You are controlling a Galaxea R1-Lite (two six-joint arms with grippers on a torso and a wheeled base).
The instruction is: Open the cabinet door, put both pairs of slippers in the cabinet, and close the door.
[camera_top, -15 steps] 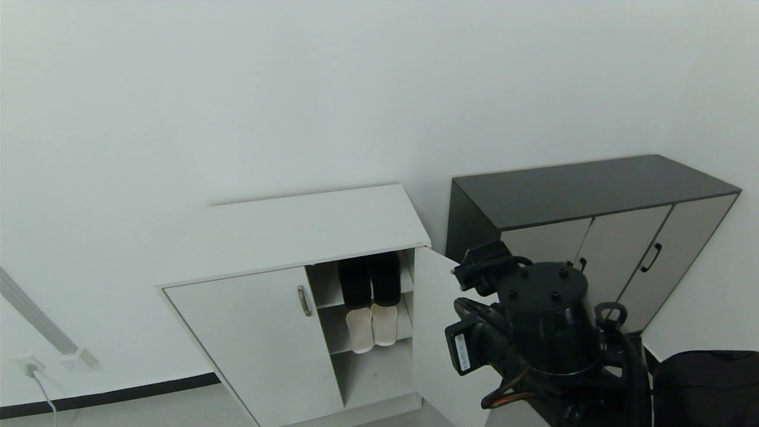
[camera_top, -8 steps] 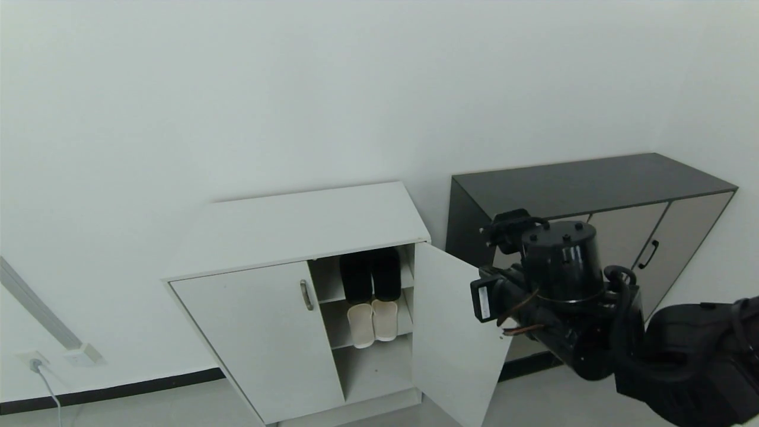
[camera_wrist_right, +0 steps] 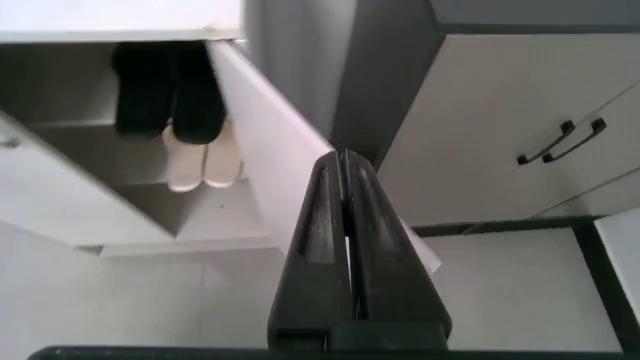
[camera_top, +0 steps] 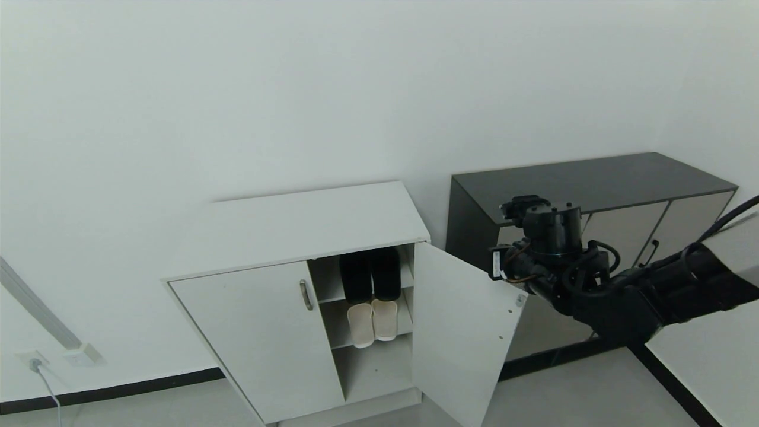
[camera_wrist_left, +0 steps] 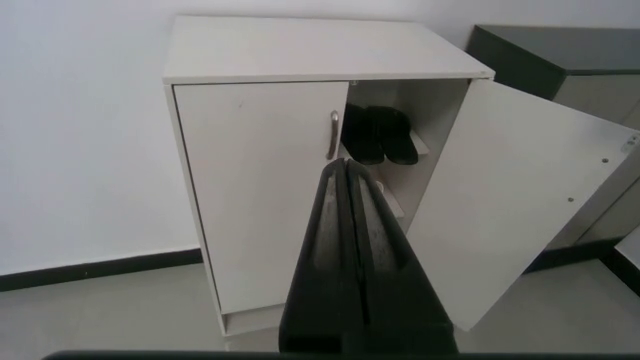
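The white cabinet [camera_top: 308,225] has its right door [camera_top: 462,320] swung open and its left door [camera_top: 255,332] closed. Black slippers [camera_top: 369,276] lie on the upper shelf, white slippers [camera_top: 372,323] on the shelf below. My right arm [camera_top: 593,290] is stretched out beyond the open door's outer edge. My right gripper [camera_wrist_right: 345,170] is shut and empty, pointing at that door [camera_wrist_right: 270,130], with both pairs [camera_wrist_right: 165,95] beyond it. My left gripper [camera_wrist_left: 345,175] is shut and empty, facing the closed door [camera_wrist_left: 260,180] near its handle [camera_wrist_left: 333,135].
A dark cabinet [camera_top: 581,184] with grey doors stands to the right of the white one, close behind the open door. A wall socket with a cable [camera_top: 32,365] sits low on the left wall. Bare floor [camera_top: 563,397] lies in front of both cabinets.
My right arm has swung away from the camera, out to the open door's outer edge. The head view shifted a little at first. The slippers stayed where they were.
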